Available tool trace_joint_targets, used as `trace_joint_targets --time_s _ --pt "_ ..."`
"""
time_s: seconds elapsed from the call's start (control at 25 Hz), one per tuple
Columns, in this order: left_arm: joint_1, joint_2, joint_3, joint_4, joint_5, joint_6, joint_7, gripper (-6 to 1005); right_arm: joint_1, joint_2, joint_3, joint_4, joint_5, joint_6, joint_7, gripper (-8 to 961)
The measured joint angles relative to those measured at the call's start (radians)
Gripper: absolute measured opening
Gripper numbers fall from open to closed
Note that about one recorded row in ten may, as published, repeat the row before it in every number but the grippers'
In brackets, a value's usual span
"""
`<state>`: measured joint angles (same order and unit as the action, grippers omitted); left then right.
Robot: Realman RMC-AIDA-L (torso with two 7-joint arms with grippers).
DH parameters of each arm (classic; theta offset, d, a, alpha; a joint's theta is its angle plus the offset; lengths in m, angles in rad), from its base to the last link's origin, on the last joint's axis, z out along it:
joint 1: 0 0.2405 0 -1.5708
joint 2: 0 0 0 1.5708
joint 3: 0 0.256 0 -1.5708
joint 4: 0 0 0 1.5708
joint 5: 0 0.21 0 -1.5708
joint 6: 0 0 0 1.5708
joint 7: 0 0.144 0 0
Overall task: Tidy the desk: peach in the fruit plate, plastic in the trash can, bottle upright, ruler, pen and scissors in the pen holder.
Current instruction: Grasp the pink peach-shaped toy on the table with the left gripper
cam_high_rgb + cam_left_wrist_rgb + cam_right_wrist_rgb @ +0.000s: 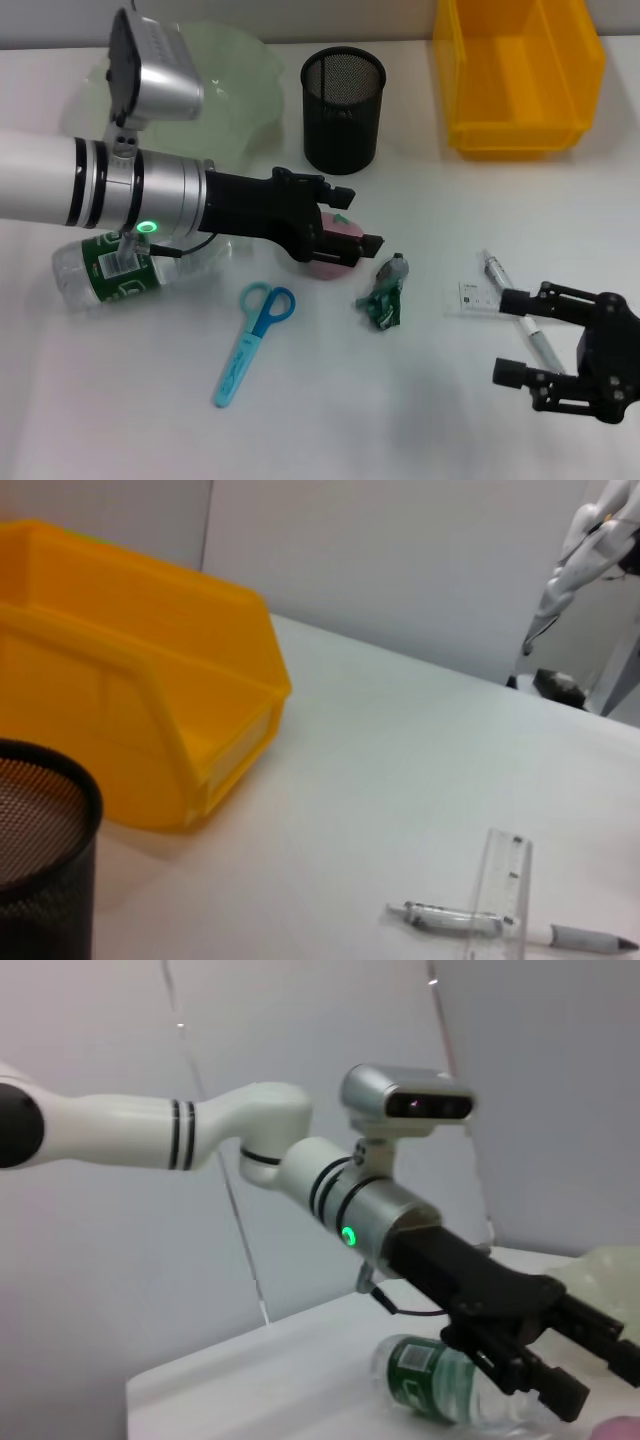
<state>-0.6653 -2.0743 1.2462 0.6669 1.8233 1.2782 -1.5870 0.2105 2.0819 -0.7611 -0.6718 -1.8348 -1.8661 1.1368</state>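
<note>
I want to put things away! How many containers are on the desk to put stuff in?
3: a green fruit plate at the back left, a black mesh pen holder beside it, and a yellow bin back right.

The peach [335, 250] is mostly hidden beneath the left gripper [362, 222], showing pink only between that gripper's fingers and below its lower finger; in the right wrist view just a pink sliver [618, 1428] shows at the picture's edge; the bottle [110, 268] lies partly covered by the left arm; the fruit plate [235, 85] is partly screened by the wrist camera; the ruler's [478, 297] markings are too small to read; the pen holder [45, 865] is cut off by the left wrist picture's edge.
</note>
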Motion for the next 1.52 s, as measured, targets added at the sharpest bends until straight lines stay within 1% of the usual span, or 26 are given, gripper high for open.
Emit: trace_joint_targets --time_s 0.28,0.6,0.76,1.16,1.52 --pt "0.009 0.000 0.012 -0.003 0.004 -0.049 -0.009 768 0.009 -0.001 0.005 0.007 -0.001 0.009 0.000 767" --pt "0.034 0.003 0.015 -0.006 0.021 -0.122 -0.004 758 0.046 -0.002 0.007 0.053 0.000 0.016 0.002 767" --pt "0.043 0.004 0.032 -0.008 0.023 -0.145 0.001 753 0.059 -0.001 0.008 0.071 0.000 0.032 0.002 767" --pt "0.027 -0.003 0.117 -0.030 0.018 -0.206 0.001 741 0.079 -0.002 0.002 0.077 -0.003 0.043 0.007 767" --pt "0.017 -0.004 0.130 -0.030 0.015 -0.227 -0.005 730 0.086 -0.001 0.007 0.077 -0.003 0.048 0.007 767"
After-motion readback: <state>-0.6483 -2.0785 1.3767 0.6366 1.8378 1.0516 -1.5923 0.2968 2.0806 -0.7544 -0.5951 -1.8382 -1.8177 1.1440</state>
